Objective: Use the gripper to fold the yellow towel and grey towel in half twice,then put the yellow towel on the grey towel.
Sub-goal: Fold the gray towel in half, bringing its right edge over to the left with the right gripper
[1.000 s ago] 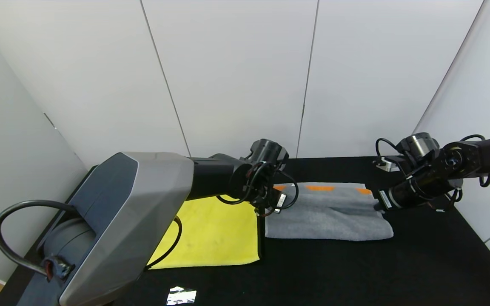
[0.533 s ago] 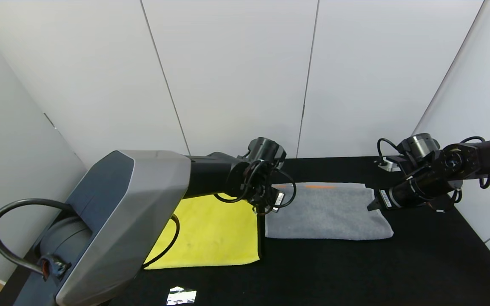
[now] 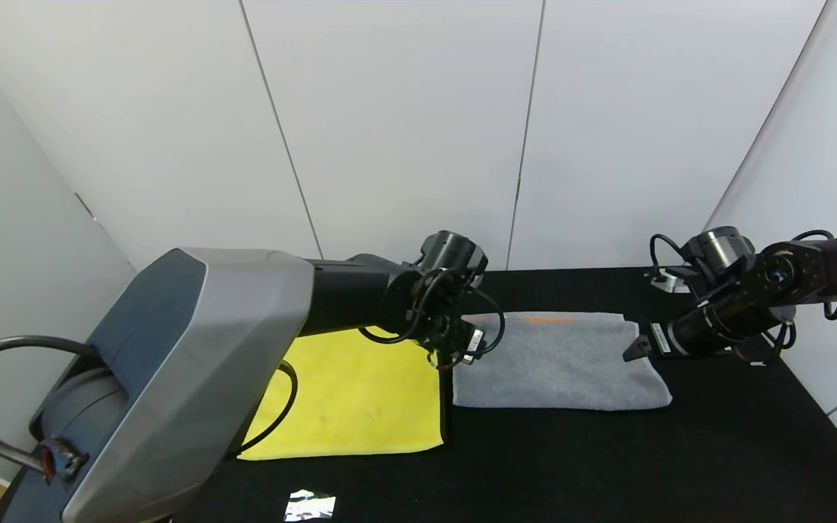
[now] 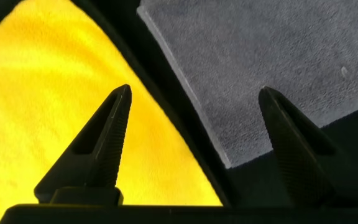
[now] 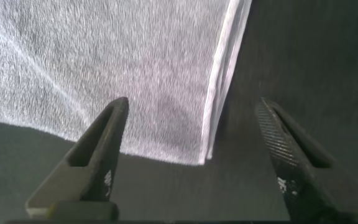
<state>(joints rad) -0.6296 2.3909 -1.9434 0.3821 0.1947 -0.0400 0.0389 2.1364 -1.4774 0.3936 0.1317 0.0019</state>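
Two towels lie flat and side by side on the black table (image 3: 716,450), a narrow dark strip between them; the yellow towel (image 3: 360,399) sits at about 8 o'clock from the table's middle, spread in a single layer; the grey towel (image 3: 556,363) lies just right of it toward 3 o'clock, folded over, a thin orange line showing along its far edge. The left arm blocks the yellow towel's far-left part in the head view; a small shiny scrap (image 3: 309,505) sits at 7 o'clock by the near table edge; white wall panels (image 3: 404,123) stand behind. The left gripper (image 4: 194,106) hangs over the gap between the towels, fingers spread wide, gripping nothing. The right gripper (image 5: 191,115) hovers over the grey towel's right edge at 3 o'clock, fingers equally wide, empty; layered cloth edges show between them.
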